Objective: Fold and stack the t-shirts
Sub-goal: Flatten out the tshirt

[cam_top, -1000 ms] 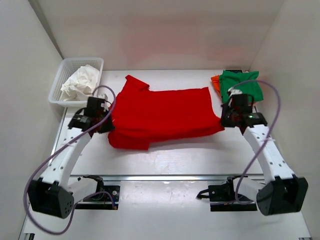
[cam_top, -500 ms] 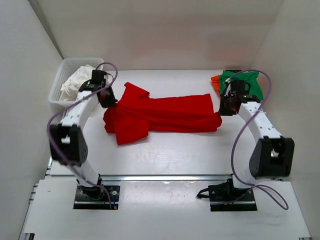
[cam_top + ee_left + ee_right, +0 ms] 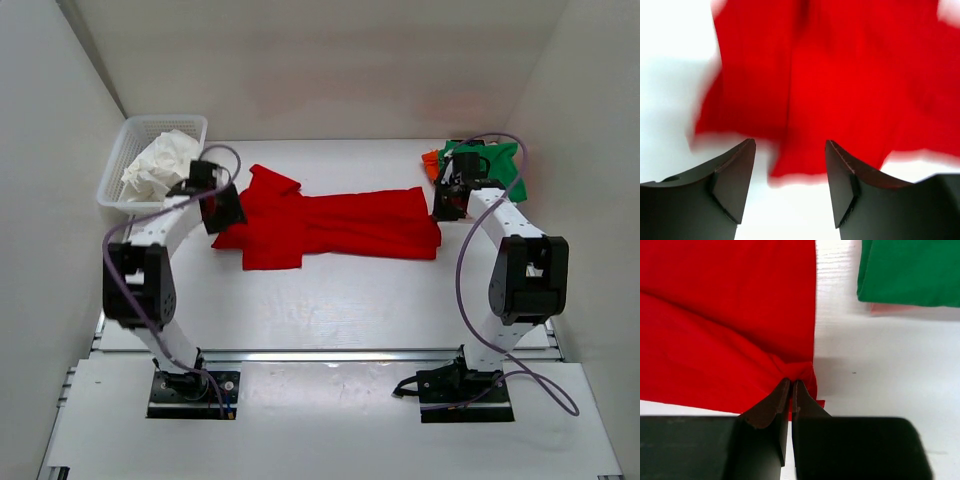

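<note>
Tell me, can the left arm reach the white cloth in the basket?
Probably yes. The left pincer is open at the red t-shirt's edge, and the basket holding the white cloth sits close beside that arm, open on top, with nothing standing between them.

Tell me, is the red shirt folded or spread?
Folded: the red shirt lies doubled into a narrow band, right gripper pinching its corner.

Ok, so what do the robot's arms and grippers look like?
The left arm and right arm have white links with black joint housings, and a pale purple cable loops loosely beside each. The left gripper and right gripper have dark, wedge-shaped fingers.
</note>
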Controlling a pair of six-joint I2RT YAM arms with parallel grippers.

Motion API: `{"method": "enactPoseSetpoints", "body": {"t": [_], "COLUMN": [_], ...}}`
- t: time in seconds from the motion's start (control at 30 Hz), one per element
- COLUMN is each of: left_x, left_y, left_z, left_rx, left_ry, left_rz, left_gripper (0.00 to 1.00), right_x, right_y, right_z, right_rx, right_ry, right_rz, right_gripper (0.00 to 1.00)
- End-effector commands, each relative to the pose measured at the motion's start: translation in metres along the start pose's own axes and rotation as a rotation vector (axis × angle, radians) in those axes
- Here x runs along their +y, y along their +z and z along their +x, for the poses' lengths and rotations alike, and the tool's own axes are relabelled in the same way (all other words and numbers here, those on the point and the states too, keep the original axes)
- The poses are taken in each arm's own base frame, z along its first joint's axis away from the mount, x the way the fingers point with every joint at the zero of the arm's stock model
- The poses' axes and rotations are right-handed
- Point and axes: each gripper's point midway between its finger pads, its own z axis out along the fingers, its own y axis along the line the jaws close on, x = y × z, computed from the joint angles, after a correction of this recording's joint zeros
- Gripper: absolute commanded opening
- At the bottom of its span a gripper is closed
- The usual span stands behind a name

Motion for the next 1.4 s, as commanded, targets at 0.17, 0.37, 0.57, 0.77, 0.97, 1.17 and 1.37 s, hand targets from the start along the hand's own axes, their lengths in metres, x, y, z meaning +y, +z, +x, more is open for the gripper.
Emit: {"method": "enactPoseSetpoints", "body": {"t": [0.17,0.37,0.57,0.77,0.97,1.17,1.37], "left_x": [-0.008,0.013,0.015,0.01,0.002,0.002,-0.001], "left_y": [-0.032,-0.01,0.014,0.031,0.024,-0.006,-0.025], "left_z": [0.125,0.131,0.129,0.132,0.14,0.144,0.134], "left_rx": [0.061,0.073,0.054,0.087,0.138,0.158,0.106], "left_ry": [0.025,0.038,0.003,0.052,0.111,0.138,0.11], "left_rz": [0.069,-0.057,-0.077,-0.118,-0.1,-0.063,-0.018], "left_gripper": [0.67,0.7,0.74,0.64,0.0,0.0,0.0], "right_x": [0.007,0.01,0.012,0.004,-0.012,-0.017,-0.001], "right_y": [0.007,0.009,0.01,0.008,-0.002,-0.011,-0.002], "right_z": [0.007,0.018,0.026,0.032,0.043,0.055,0.066], "right_rx": [-0.018,-0.013,-0.01,-0.009,-0.01,-0.011,0.001], "right_ry": [0.005,0.005,0.008,0.024,0.084,0.13,0.109], "right_rz": [0.007,-0.004,-0.018,-0.01,0.016,0.024,-0.017], "right_gripper": [0.0,0.0,0.0,0.0,0.34,0.5,0.51]}}
